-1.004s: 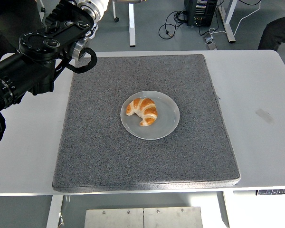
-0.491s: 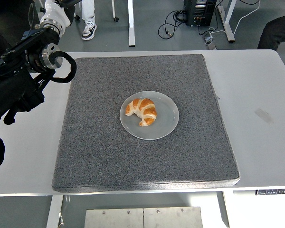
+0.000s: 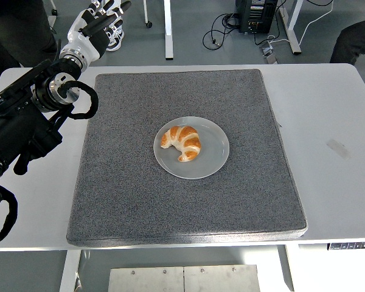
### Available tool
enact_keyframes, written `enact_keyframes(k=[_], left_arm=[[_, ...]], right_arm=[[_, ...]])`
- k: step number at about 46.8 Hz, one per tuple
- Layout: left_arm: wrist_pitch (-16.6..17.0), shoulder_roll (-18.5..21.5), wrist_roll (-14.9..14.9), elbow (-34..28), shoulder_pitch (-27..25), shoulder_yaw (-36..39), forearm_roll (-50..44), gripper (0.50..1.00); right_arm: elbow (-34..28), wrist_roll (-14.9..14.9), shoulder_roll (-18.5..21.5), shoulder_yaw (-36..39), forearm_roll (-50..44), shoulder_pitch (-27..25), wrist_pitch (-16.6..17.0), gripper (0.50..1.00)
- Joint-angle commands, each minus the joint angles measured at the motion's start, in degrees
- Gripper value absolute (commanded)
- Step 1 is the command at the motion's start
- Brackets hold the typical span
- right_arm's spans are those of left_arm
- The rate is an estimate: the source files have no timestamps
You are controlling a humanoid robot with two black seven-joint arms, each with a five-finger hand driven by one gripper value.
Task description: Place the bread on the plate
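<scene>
Left hand [image 3: 96, 27]: white and black, at the far left past the desk's far edge, held above the floor. Its fingers [image 3: 112, 11] are extended and slightly spread, holding nothing, pointing away toward the far side. Behind the hand, the black left arm [image 3: 24, 118] runs back toward the near left edge of the picture, with a black cable loop [image 3: 82, 103] hanging at the wrist over the left margin of the mat.

Croissant [image 3: 182, 142]: golden brown with pale bands, curved, lying on the plate, a little left of the plate's centre, well apart from the hand.

Plate [image 3: 213, 159]: round, pale grey, flat on the mat, roughly at the mat's middle.

Mat [image 3: 188, 213]: dark grey, speckled, square with rounded corners, covering most of the middle of the desk; its near edge lies at the desk's near edge.

Desk [image 3: 334, 182]: white, bare strips left and right of the mat; a faint smudge [image 3: 339, 148] on the right strip.

Floor beyond the far edge: grey, with desk legs, black cables [image 3: 222, 30] and a dark computer case [image 3: 257, 15].
</scene>
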Motion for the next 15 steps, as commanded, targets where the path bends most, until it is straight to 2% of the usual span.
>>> enact_keyframes(k=[1,15], left_arm=[[-0.3,-0.1,0.1,0.0,0.5,-0.2,-0.1,0.987],[-0.3,-0.3,0.1,1.3,1.5,0.0,0.0,0.987]], right_arm=[[0.0,0.0,0.0,0.0,0.0,0.0,0.1,1.000],[0.0,0.0,0.0,0.1,0.0,0.0,0.0,1.000]])
